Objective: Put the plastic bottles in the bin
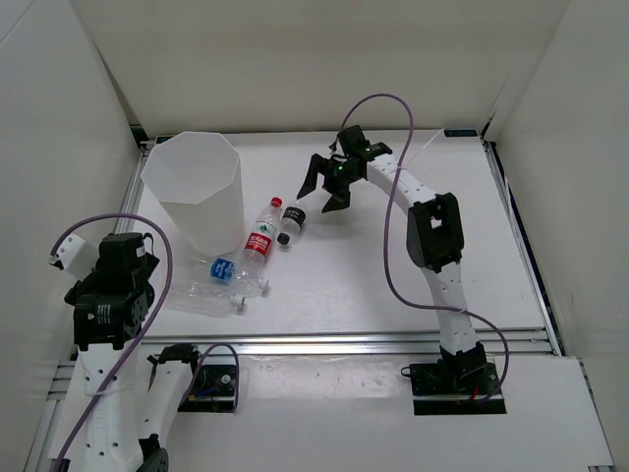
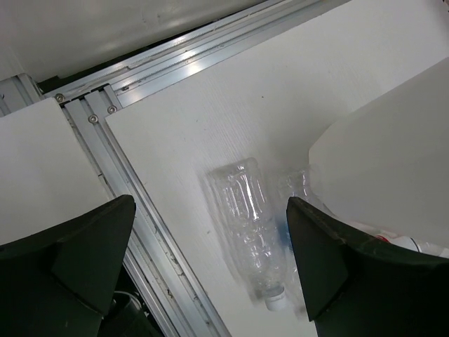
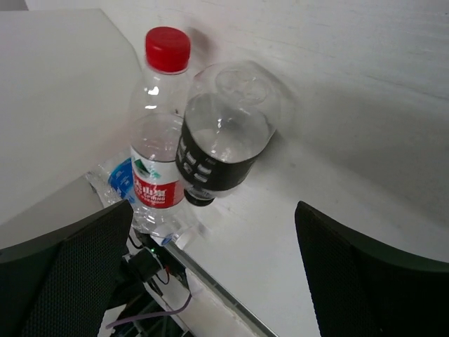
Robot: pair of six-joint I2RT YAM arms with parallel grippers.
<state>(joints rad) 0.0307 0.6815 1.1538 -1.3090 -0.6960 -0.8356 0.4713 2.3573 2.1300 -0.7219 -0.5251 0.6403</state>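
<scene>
Now: 4 btls (image 1: pixel 259 239) flat nr bin (image 1: pixel 211 211)

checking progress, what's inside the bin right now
Nothing shows inside the bin: only white walls through the opening. Its floor is hard to make out. The red-label bottle, dark-label bottle, blue-label bottle and plain bottle all lie outside it.

Light: you get bright, even overhead light on the white table (image 1: pixel 373 285) | Shadows: soft, short | Glare: on the silver aluminium rail (image 2: pixel 184 62) | Focus: your near black fingers (image 3: pixel 66 277) blur
</scene>
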